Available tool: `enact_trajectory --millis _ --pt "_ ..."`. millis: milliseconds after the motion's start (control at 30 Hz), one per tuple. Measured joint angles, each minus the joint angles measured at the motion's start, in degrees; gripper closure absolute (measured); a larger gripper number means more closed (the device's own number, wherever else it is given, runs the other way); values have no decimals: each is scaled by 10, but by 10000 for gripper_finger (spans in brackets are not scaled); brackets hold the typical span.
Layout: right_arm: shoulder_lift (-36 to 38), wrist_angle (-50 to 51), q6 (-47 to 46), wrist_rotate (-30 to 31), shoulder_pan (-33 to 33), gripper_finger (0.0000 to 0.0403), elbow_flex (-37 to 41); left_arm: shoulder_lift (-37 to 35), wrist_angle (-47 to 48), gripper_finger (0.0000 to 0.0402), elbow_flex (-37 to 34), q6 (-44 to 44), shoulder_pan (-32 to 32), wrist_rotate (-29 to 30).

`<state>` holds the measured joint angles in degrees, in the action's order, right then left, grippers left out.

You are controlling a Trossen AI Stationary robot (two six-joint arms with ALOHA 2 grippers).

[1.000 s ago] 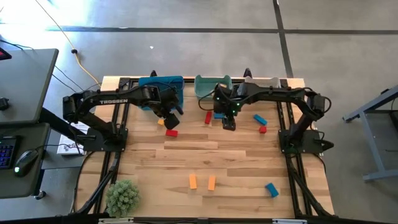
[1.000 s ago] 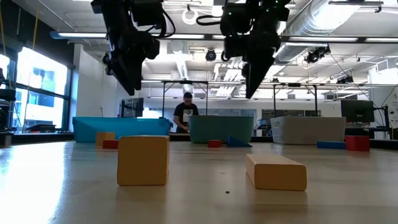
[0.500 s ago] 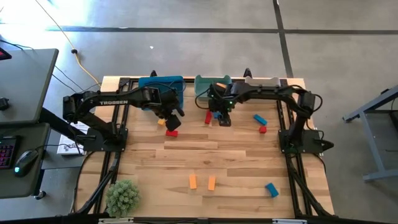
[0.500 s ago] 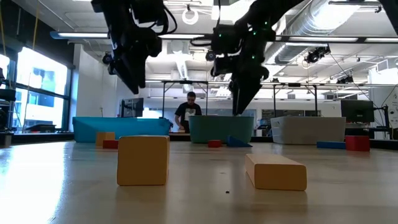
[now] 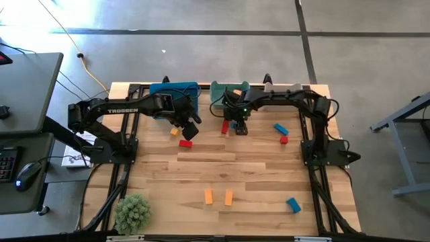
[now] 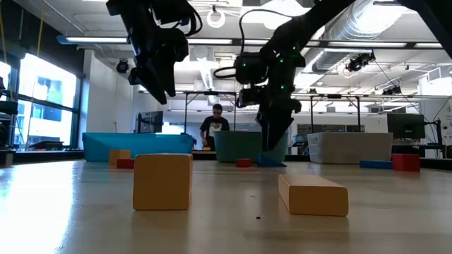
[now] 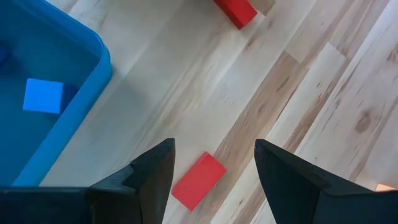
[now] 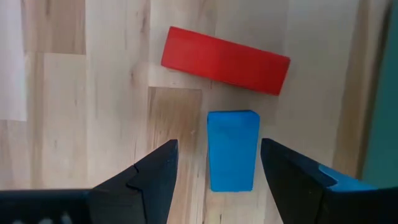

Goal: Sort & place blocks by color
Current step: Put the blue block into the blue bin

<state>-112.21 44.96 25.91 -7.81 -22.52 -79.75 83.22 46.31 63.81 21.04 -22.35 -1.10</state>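
My right gripper (image 8: 214, 180) is open and points down over a blue block (image 8: 233, 158), one finger on each side of it and clear of it. A red bar (image 8: 225, 60) lies on the table just beyond the block. In the high view this gripper (image 5: 239, 128) is close in front of the teal bin (image 5: 228, 93). My left gripper (image 7: 214, 177) is open above a red block (image 7: 199, 180) lying on the table, next to the blue bin (image 7: 56, 68), which holds a blue cube (image 7: 43, 96). In the high view this gripper (image 5: 190, 128) is above the table.
A white bin (image 5: 282, 87) stands at the far right. An orange block (image 5: 174, 132) lies by the left gripper. A blue bar (image 5: 280, 128) and a red cube (image 5: 284, 140) lie to the right. Two orange bars (image 5: 218, 196) and a blue block (image 5: 293, 204) lie near the front edge.
My right gripper has gone toward the table's left edge and down, to over the blue block in front of the teal bin. My left gripper has shifted a little toward the table's right edge. No block has moved.
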Motion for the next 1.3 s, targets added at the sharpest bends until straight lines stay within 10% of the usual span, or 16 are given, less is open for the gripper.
enact_trajectory --millis 1300 --pt "-37 -11 -81 12 3 290 -1 0 -1 190 0 13 0 0"
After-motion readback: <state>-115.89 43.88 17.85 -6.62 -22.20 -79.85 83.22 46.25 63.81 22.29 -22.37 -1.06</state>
